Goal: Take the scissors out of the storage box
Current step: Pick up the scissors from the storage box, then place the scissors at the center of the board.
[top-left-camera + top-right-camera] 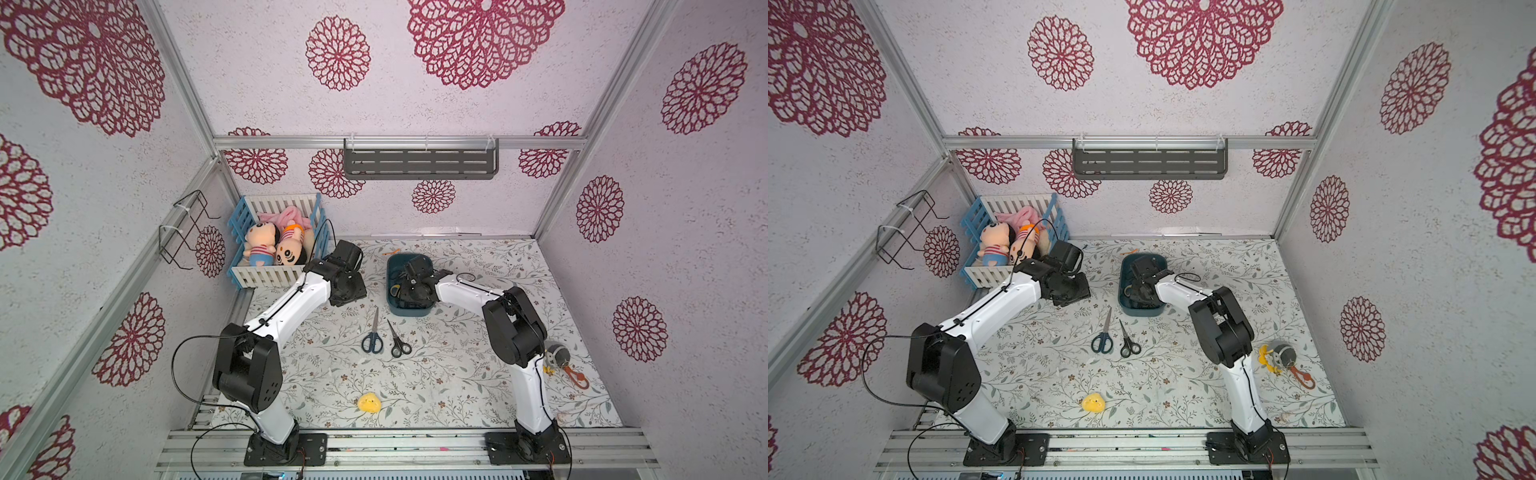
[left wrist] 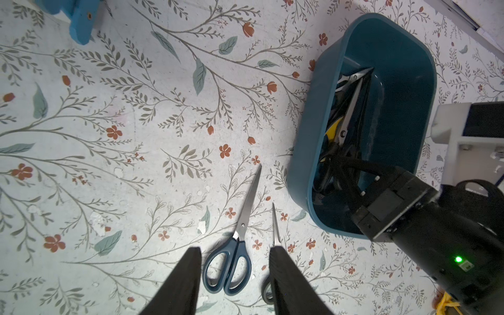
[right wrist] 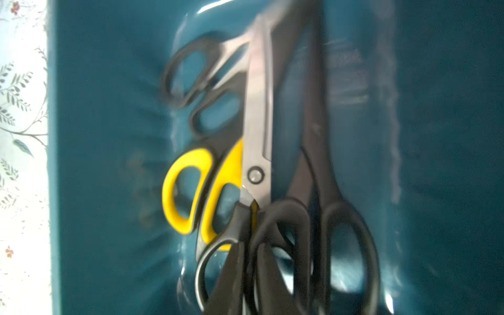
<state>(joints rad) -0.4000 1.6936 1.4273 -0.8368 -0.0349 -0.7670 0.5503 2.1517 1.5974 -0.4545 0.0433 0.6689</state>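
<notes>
Yellow plush comes first: a small toy (image 1: 369, 403) sits nearest me on the flowered table (image 1: 457, 374). Past it, mid-table, two pairs lie outside the box, side by side and just apart: the blue-handled scissors (image 1: 372, 336) and the smaller black-handled scissors (image 1: 399, 341). Both have their loops toward me and their closed blades pointing away at the teal box (image 1: 409, 312). Their long axes run near to far, with the tips leaning slightly toward one another.

The left gripper (image 2: 235, 248) hangs above the table to the left of the box. Its fingers are well apart and have hold of nothing.

Beyond the two loose pairs stands the box, its length also running near to far. The remaining scissors (image 2: 351, 109) lie in it lengthwise, heaped on one another. The silver-bladed pair (image 3: 257, 122) on top has its black loops at the near end and its tip up against the far end. Beside its blades lie the loops of the yellow-handled pair (image 3: 188, 185), whose blades are hidden.

The right gripper (image 2: 334, 166) reaches down among the black loops with its fingers drawn close together. The close view is smeared, so I cannot tell whether it has a grip on anything.

Farthest off, in the left corner, is a slatted crate (image 1: 266, 276) holding dolls (image 1: 274, 243).
</notes>
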